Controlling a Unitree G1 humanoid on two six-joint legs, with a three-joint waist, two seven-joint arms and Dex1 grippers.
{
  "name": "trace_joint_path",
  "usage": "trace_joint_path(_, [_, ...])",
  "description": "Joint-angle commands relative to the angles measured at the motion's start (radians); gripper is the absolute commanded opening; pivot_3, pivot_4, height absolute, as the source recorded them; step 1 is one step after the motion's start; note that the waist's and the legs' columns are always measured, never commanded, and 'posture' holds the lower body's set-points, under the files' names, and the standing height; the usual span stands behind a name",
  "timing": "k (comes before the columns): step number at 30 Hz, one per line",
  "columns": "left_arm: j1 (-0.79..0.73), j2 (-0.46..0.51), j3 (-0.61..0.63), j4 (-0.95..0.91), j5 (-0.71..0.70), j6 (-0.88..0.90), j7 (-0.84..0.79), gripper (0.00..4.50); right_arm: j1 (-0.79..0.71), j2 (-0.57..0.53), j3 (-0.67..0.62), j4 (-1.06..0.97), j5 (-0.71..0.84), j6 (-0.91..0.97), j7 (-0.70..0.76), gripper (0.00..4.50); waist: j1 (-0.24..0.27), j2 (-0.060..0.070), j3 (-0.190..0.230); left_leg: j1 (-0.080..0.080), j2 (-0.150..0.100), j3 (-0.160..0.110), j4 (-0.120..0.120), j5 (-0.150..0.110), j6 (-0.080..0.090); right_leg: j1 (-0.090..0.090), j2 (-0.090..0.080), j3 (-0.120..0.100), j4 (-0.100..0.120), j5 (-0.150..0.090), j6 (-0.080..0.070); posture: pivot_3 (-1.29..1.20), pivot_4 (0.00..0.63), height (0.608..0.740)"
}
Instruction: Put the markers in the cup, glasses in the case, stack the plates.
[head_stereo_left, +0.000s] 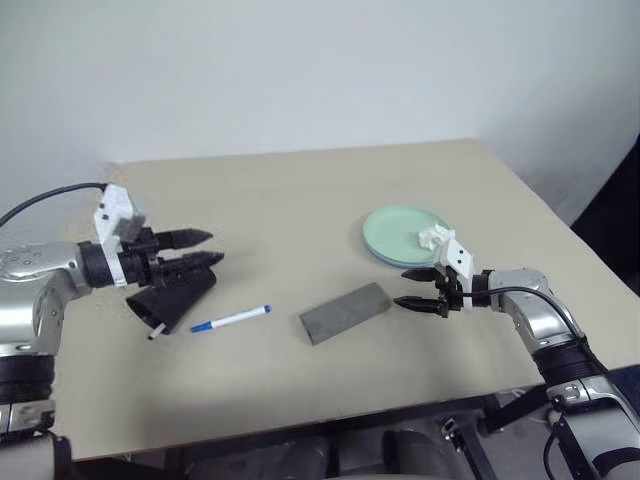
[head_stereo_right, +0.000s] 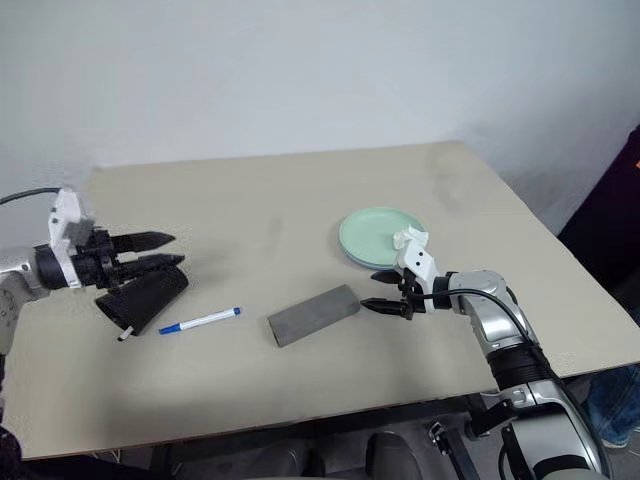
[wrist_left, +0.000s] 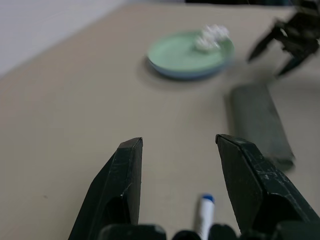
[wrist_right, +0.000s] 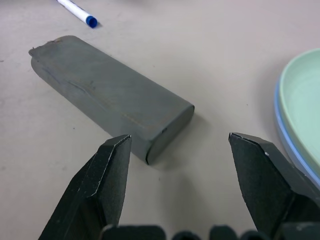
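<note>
Nearest on the beige table (head_stereo_left: 300, 220): a grey case (head_stereo_left: 344, 312), lid shut, lying flat near the front edge. Just left of it, a white marker (head_stereo_left: 231, 319) with blue cap, flat on the table. Beside that, a black cup (head_stereo_left: 172, 297) tipped on its side, another marker's tip poking from its mouth. Above the cup, the left gripper (head_stereo_left: 205, 249), jaws apart and empty. Right of the case, the right gripper (head_stereo_left: 412, 288), jaws wide, holding nothing. Further back, the mint green plate (head_stereo_left: 404, 231) stacked on the light blue plate (wrist_right: 289, 142), crumpled white paper (wrist_left: 211, 37) on top.
</note>
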Motion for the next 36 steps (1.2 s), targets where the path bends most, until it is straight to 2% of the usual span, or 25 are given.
trace_joint_path(1, [-0.023, 0.039, -0.059, -0.013, 0.071, -0.048, -0.040, 2.41, -0.023, 0.008, -0.007, -0.021, 0.004, -0.010, 0.000, 3.39, 0.000, 0.000, 0.000, 0.000, 0.000, 0.000, 0.000, 0.000, 0.000, 0.000, 0.000, 0.000, 0.000, 0.000, 0.000, 0.00, 0.000, 0.740])
trace_joint_path(17, [-0.284, -0.006, -0.386, 0.228, 0.350, -0.254, -0.260, 2.41, -0.021, 0.029, -0.012, -0.016, 0.001, -0.017, -0.020, 3.39, 0.000, 0.000, 0.000, -0.001, 0.000, 0.001, 0.000, 0.000, 0.000, 0.000, 0.000, -0.001, 0.000, 0.000, 0.000, 0.00, 0.000, 0.740])
trace_joint_path(25, [-0.369, -0.053, -0.445, 0.364, 0.431, -0.361, -0.313, 2.41, -0.005, 0.030, -0.015, -0.029, 0.005, -0.015, -0.037, 3.39, -0.001, -0.001, 0.000, -0.001, 0.000, 0.001, 0.000, 0.001, 0.003, 0.000, 0.001, 0.000, 0.000, 0.000, 0.000, 0.00, 0.000, 0.740])
trace_joint_path(36, [-0.393, -0.098, -0.523, 0.451, 0.540, -0.490, -0.338, 2.41, 0.005, 0.029, -0.016, -0.038, 0.006, -0.012, -0.046, 3.39, 0.000, -0.001, 0.000, -0.005, 0.000, 0.000, 0.004, 0.002, 0.005, -0.003, 0.001, 0.000, 0.000, 0.000, 0.001, 0.00, 0.000, 0.740])
